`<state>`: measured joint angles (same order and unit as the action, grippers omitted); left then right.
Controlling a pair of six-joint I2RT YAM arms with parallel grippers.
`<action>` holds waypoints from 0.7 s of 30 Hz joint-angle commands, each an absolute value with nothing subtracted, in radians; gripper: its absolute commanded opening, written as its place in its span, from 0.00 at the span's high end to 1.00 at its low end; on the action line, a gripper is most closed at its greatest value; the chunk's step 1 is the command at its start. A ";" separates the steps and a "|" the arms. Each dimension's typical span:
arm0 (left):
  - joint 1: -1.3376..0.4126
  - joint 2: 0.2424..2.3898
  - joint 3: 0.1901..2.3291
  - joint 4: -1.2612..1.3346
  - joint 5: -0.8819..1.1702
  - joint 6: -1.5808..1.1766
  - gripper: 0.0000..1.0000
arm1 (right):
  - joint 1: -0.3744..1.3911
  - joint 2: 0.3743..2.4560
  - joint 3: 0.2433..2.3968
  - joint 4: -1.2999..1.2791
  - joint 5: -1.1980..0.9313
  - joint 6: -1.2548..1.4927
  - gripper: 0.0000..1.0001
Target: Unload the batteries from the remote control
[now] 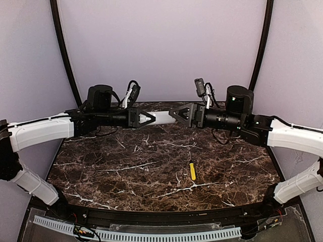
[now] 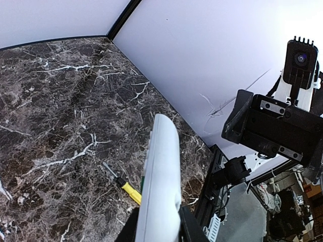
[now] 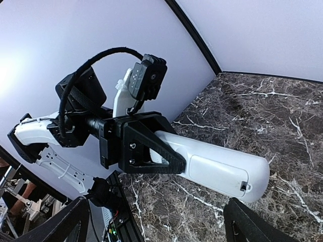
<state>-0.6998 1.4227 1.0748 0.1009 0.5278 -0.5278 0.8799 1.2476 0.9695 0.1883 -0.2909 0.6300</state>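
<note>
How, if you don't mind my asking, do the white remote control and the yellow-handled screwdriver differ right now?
The remote control is held up above the table in the left gripper; the screwdriver lies flat on the marble, untouched. The remote control is white, broad and rounded at its end; the screwdriver is thin, with a yellow handle and a dark shaft. Both are long, narrow things.
</note>
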 commanded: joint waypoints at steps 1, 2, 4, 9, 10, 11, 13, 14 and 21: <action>-0.686 1.364 1.039 0.176 0.579 -0.635 1.00 | 0.886 1.275 1.020 0.234 -0.307 0.645 0.08; -0.684 1.362 1.036 0.189 0.582 -0.654 1.00 | 0.890 1.280 1.025 0.231 -0.303 0.647 0.09; -0.682 1.353 1.027 0.197 0.588 -0.669 1.00 | 0.896 1.295 1.042 0.214 -0.287 0.653 0.09; -0.681 1.342 1.018 0.196 0.590 -0.679 1.00 | 0.909 1.328 1.076 0.169 -0.243 0.670 0.10; -0.680 1.341 1.017 0.196 0.590 -0.679 1.00 | 0.911 1.334 1.084 0.161 -0.237 0.674 0.10; -0.681 1.340 1.016 0.196 0.590 -0.679 1.00 | 0.912 1.340 1.090 0.153 -0.231 0.675 0.10; -0.681 1.340 1.014 0.198 0.594 -0.682 1.00 | 0.916 1.348 1.101 0.142 -0.228 0.677 0.10; -0.681 1.340 1.013 0.200 0.595 -0.682 1.00 | 0.918 1.352 1.107 0.139 -0.229 0.679 0.11; -0.681 1.334 1.010 0.206 0.603 -0.679 1.00 | 0.928 1.356 1.121 0.114 -0.213 0.680 0.12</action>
